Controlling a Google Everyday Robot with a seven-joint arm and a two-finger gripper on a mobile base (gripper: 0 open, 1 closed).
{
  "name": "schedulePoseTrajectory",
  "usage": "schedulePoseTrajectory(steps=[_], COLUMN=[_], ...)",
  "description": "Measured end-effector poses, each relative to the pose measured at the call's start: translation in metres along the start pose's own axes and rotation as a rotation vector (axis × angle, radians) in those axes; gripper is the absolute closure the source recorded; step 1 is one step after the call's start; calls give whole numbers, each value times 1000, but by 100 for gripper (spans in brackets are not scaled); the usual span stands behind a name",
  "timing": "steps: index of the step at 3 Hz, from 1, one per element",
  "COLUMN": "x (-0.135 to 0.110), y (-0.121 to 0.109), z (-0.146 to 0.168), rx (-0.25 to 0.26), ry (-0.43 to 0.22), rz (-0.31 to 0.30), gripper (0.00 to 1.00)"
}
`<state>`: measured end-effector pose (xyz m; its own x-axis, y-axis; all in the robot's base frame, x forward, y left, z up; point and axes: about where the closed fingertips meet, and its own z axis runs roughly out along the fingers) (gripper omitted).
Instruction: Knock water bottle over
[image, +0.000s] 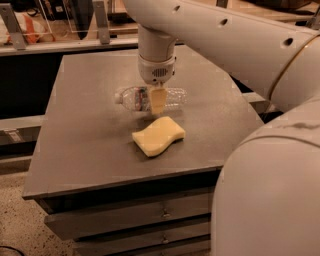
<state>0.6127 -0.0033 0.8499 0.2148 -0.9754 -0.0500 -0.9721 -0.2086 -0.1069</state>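
With the table (75, 150) as landmark, the water bottle (132, 98) is seen lying on its side near the middle of the top, its cap turned toward the table's left edge, so the task is judged done. The gripper (157, 100) is held low over the middle of the table, in front of the bottle's body; whether it is clenched or released cannot be told.

If the arm (225, 45) is swept sideways while low, the round bottle could be rolled toward the table's far edge and lost. The sponge (158, 136), nearer the front edge, could be dragged along.

Counted: one table, one arm, one water bottle, one sponge, one gripper.
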Motion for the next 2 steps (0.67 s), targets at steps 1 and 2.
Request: schedulePoseTrajectory(steps=[1,2], x=[-1,-3], y=[3,4], z=[-1,-1], rx=[-7,-11], ry=[-15,-27], rz=[13,19], gripper=[60,36])
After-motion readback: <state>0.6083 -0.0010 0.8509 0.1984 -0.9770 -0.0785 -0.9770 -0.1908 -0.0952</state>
